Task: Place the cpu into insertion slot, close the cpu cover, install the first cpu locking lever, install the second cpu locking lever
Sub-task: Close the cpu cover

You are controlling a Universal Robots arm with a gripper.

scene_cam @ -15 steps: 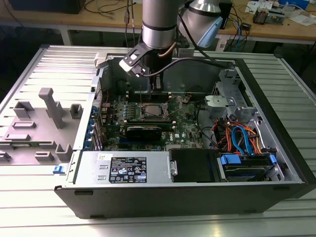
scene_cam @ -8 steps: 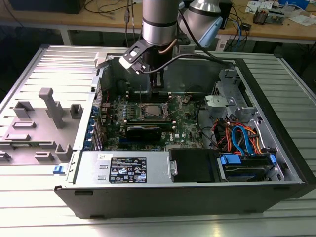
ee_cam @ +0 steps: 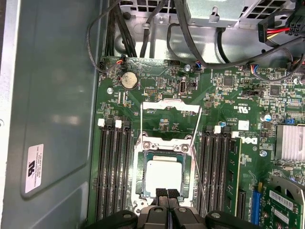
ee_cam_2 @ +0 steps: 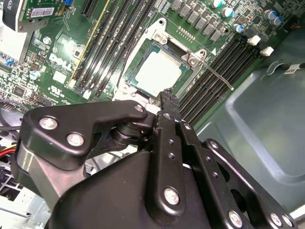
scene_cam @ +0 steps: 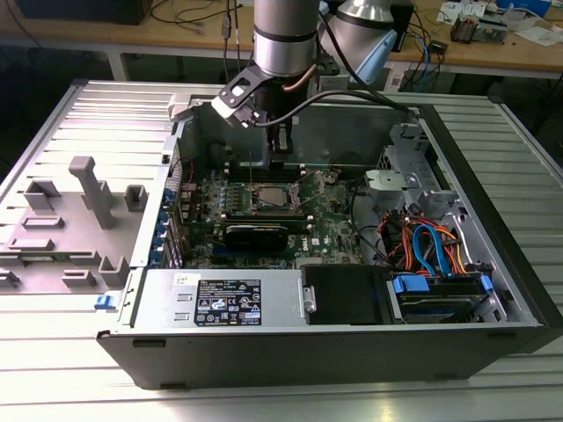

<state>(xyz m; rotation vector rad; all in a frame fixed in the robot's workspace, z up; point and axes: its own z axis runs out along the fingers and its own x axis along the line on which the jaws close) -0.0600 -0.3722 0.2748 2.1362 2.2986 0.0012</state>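
gripper: black bars and bolts of my gripper [ee_cam: 167,193] sit closest to the lens in both wrist views.
jaws: narrow; the two ribbed fingertips [ee_cam: 162,193] are pressed side by side, and i see nothing held between them.
cpu: the cpu [ee_cam: 164,177] lies flat just ahead of my fingertips, silver top up.
insertion slot: the insertion slot [ee_cam: 141,164] frames the cpu on all sides; my tips hang over its near edge, and i cannot tell whether they touch it.
cpu cover: the cpu cover [ee_cam: 170,106] stands open beyond the slot from my jaws, with green board [ee_cam: 228,95] showing through its window.
locking lever: in the second wrist view one thin wire locking lever [ee_cam_2: 214,74] sticks out free to one side of my tips; i judge it unlatched, and i cannot make out the other one clearly.
done: by my reading, step one is finished, since the chip sits square in its seat.
left: the cover is not yet down, and both levers are not yet installed.
memory slots: long black memory slots [ee_cam: 114,171] run along both sides of my jaws.
coin cell: a round coin cell [ee_cam: 128,80] sits past the open cover, far from my tips.
writing, wall: a white sticker [ee_cam: 34,168] with small dark print is on the grey case wall [ee_cam: 52,95], well off to one side of my jaws.
writing, board: white printed markings dot the green surface; i leave them unread.
writing, box: in the exterior view a large printed label [scene_cam: 227,303] covers the metal box well apart from my jaws.
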